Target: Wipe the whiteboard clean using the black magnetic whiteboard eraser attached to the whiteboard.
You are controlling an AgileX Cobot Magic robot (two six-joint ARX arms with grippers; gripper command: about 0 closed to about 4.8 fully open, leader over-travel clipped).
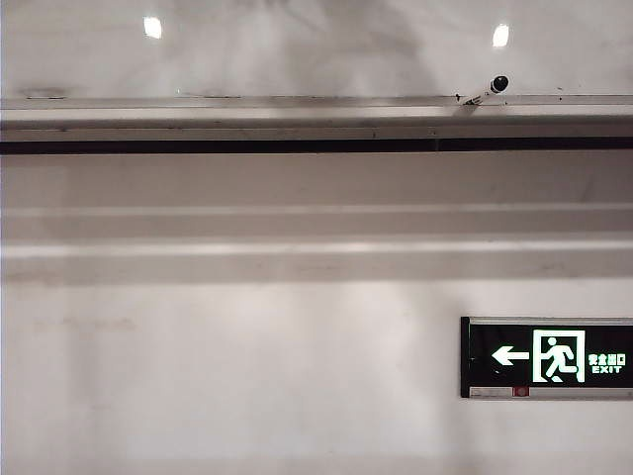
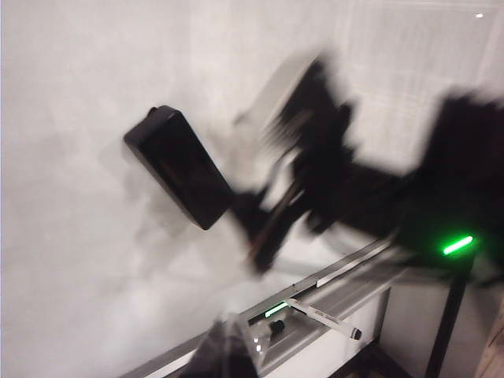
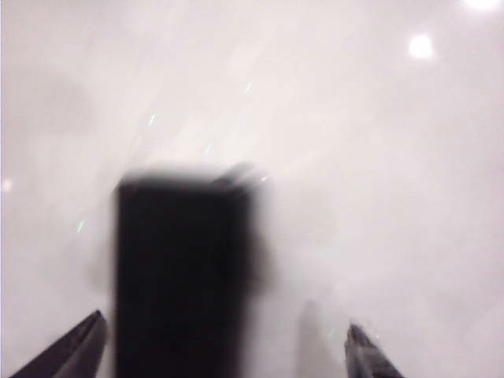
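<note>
The black magnetic whiteboard eraser point(image 2: 179, 167) clings to the glossy whiteboard point(image 2: 71, 260), tilted, above the silver rail. My right gripper point(image 2: 256, 228), blurred by motion, sits just beside the eraser's lower end. In the right wrist view the eraser point(image 3: 181, 276) stands between the fingers of my right gripper point(image 3: 224, 321), which is open. One fingertip point(image 3: 87, 335) is close beside the eraser and the other fingertip point(image 3: 362, 346) is well clear of it. My left gripper point(image 2: 228, 354) is shut and empty, low near the rail, away from the eraser. Neither gripper shows in the exterior view.
A white marker point(image 2: 323, 317) lies on the board's tray point(image 2: 346, 291), next to a small black cap point(image 2: 277, 329). The exterior view shows a matte wall, an exit sign point(image 1: 547, 357) and a white marker. A green light point(image 2: 457, 245) glows on the right arm.
</note>
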